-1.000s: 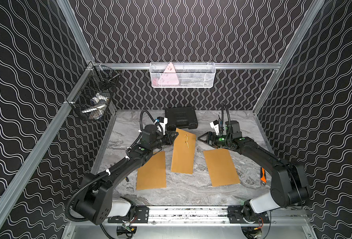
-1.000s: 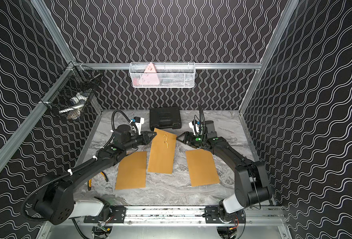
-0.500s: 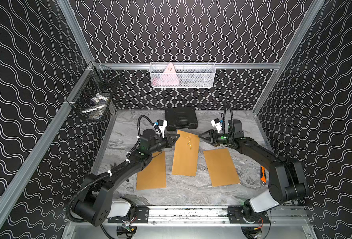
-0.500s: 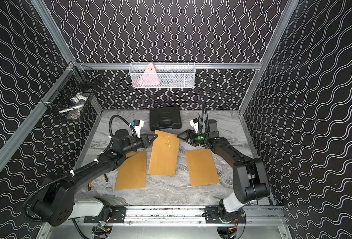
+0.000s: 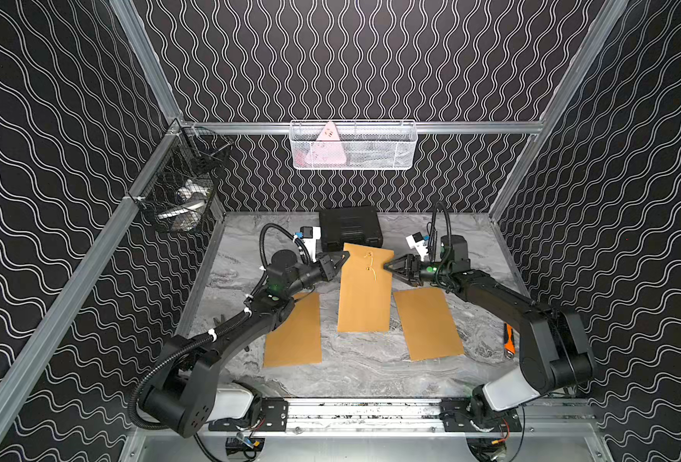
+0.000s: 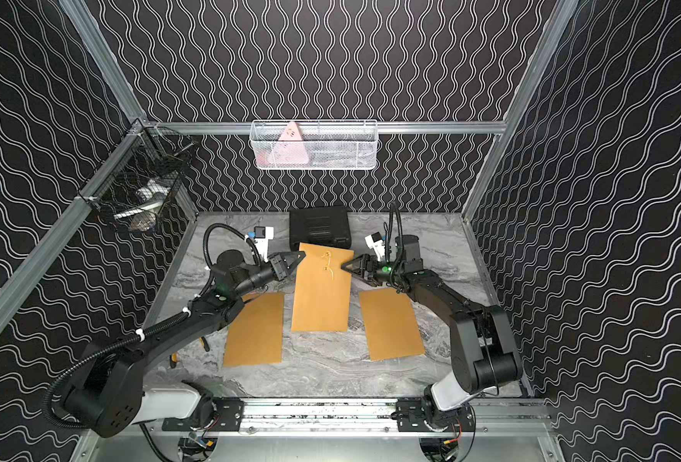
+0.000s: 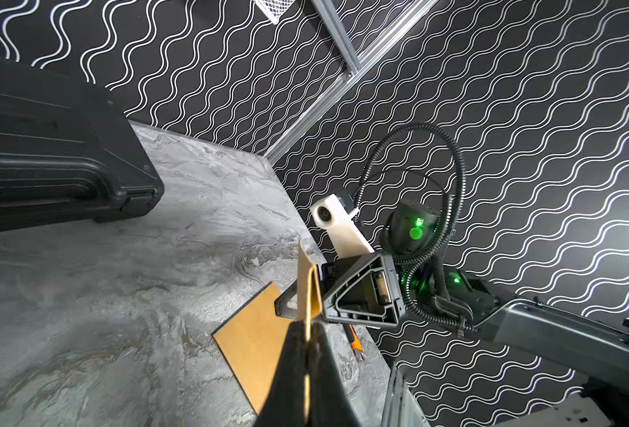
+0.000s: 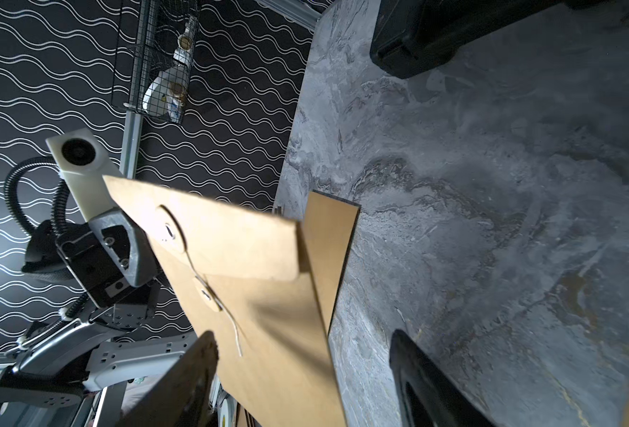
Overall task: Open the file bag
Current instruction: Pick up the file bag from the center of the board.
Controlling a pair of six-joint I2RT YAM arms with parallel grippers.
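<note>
The file bag is the middle brown envelope, closed by a string running between two round buttons. Its far end is raised off the table. My left gripper is shut on the bag's far left corner, and the paper edge shows pinched between the fingers. At the bag's right edge, level with the string, my right gripper is open. In the right wrist view the bag passes between its spread fingers.
Two more brown envelopes lie flat on the marble table, one on the left and one on the right. A black case stands behind the bag. An orange-handled tool lies by the right arm. Wire baskets hang on the walls.
My left gripper has shifted a little right and up, lifting the bag's corner. The right gripper has levelled at the bag's right edge and its jaws have narrowed a little.
</note>
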